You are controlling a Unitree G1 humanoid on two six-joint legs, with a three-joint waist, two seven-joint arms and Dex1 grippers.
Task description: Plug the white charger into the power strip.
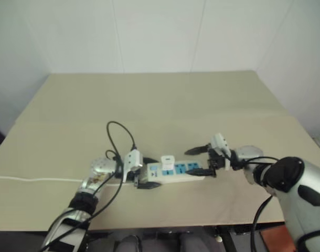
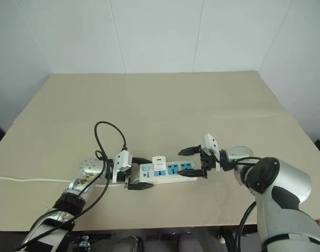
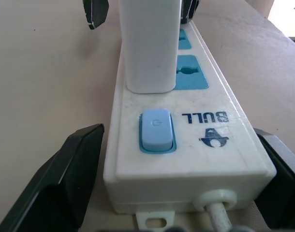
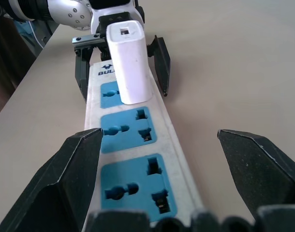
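The power strip (image 2: pixel 173 172) lies flat near the table's front edge. The white charger (image 2: pixel 159 162) stands upright in the blue socket nearest the strip's switch (image 3: pixel 157 130) end. My left gripper (image 2: pixel 145 174) is open, its black fingers (image 3: pixel 55 183) flanking that switch end with small gaps on both sides. My right gripper (image 2: pixel 180 163) is open wide at the opposite end, fingers (image 4: pixel 65 179) astride the strip and holding nothing. In the right wrist view the charger (image 4: pixel 130 63) rises beyond two free blue sockets (image 4: pixel 130 191).
The strip's thin white cable (image 1: pixel 34 180) runs left along the beige table (image 1: pixel 165 105) toward its left edge. A black cable loop (image 1: pixel 120 131) arches above my left wrist. The table's front edge lies just below both arms.
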